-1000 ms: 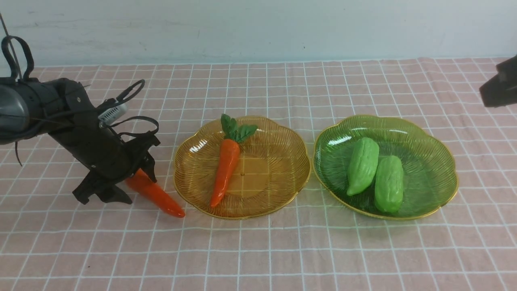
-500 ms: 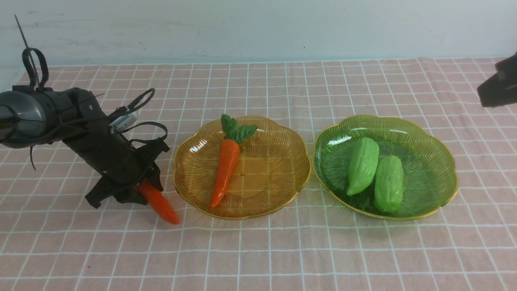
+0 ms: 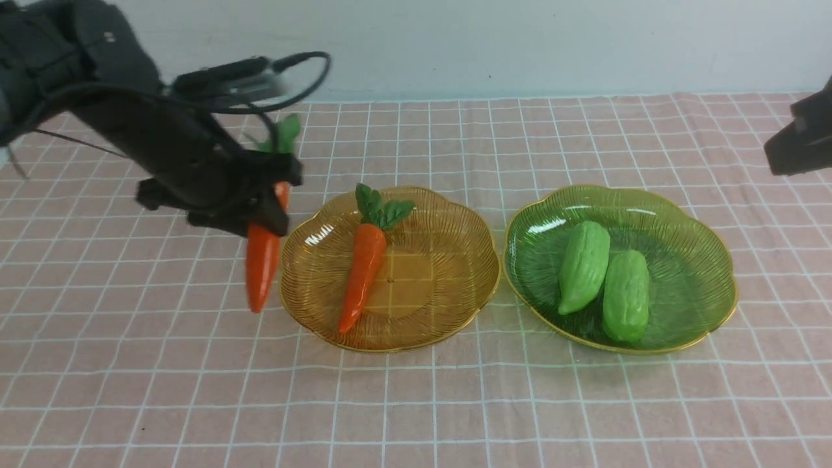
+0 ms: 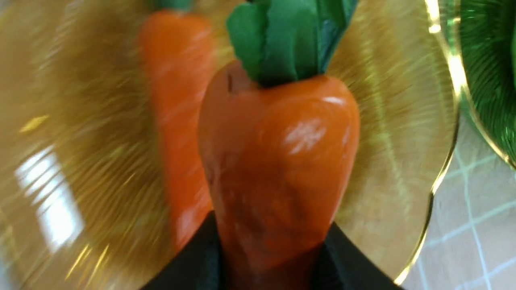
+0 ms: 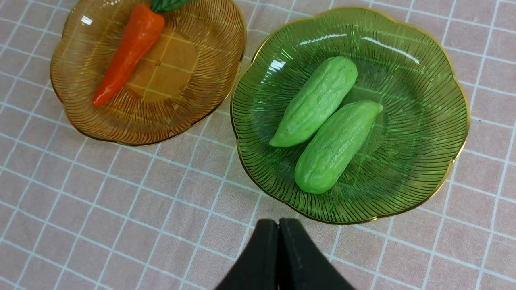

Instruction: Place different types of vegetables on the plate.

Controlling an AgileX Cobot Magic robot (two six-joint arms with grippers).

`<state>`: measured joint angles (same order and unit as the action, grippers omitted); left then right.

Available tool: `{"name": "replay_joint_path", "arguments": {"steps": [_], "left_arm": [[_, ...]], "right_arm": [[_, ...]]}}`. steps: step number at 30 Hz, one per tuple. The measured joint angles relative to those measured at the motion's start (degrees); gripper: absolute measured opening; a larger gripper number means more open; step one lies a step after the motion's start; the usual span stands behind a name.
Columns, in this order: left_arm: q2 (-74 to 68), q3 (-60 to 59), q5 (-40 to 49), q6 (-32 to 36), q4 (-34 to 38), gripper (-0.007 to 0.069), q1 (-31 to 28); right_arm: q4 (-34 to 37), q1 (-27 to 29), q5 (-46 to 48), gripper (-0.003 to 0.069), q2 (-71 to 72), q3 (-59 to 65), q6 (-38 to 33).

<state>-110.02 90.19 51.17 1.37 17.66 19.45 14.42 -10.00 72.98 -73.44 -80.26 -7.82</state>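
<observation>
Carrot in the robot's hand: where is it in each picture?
Front view: held carrot hangs tip-down in the left gripper, left of the orange plate.
Left wrist view: fills the middle, that plate behind it.
Right wrist view: not in it.
Shared landmark: the orange plate, in all three.

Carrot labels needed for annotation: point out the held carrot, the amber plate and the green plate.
held carrot (image 3: 262, 266), front view, mid orange body.
amber plate (image 3: 448, 260), front view, bare ribbed wall.
green plate (image 5: 423, 100), right wrist view, bare ribbed wall.

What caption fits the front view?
Left fingers hold a carrot aloft beside the amber plate; two gourds lie in the green plate.
</observation>
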Motion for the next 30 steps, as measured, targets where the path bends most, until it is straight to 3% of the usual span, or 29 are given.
{"name": "replay_joint_path", "arguments": {"steps": [7, 11, 18, 30], "left_arm": [[-8.40, 5.34, -8.63, 0.59, -2.18, 0.0317, 7.23], [-8.64, 5.53, -8.77, 0.59, -2.18, 0.0384, 7.58], [-8.53, 5.77, -7.01, 0.64, -1.92, 0.0388, 7.58], [-8.53, 5.82, -2.86, 0.64, -1.25, 0.0388, 7.58]], "right_arm": [[-1.59, 0.00, -0.01, -0.0015, 0.42, 0.00, -1.02], [-1.96, 0.00, -0.01, -0.0015, 4.09, 0.00, -1.49], [-2.99, 0.00, -0.01, -0.0015, 19.09, 0.58, -1.70], [-2.01, 0.00, -0.78, -0.0015, 40.35, 16.95, -1.30]]}}
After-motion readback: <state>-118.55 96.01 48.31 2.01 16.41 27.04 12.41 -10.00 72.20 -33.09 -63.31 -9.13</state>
